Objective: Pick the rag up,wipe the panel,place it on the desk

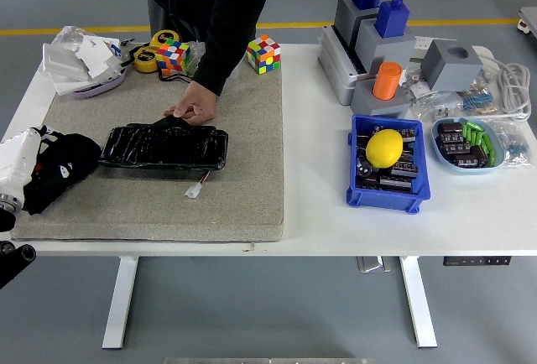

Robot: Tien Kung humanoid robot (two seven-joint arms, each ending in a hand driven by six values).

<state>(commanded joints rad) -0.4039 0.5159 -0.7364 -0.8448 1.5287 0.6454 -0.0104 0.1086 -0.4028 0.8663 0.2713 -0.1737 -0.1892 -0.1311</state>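
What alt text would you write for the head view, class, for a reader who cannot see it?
The robot's left hand grips a black rag at the left edge of a grey mat, beside a black panel that a person's hand steadies at its far edge.
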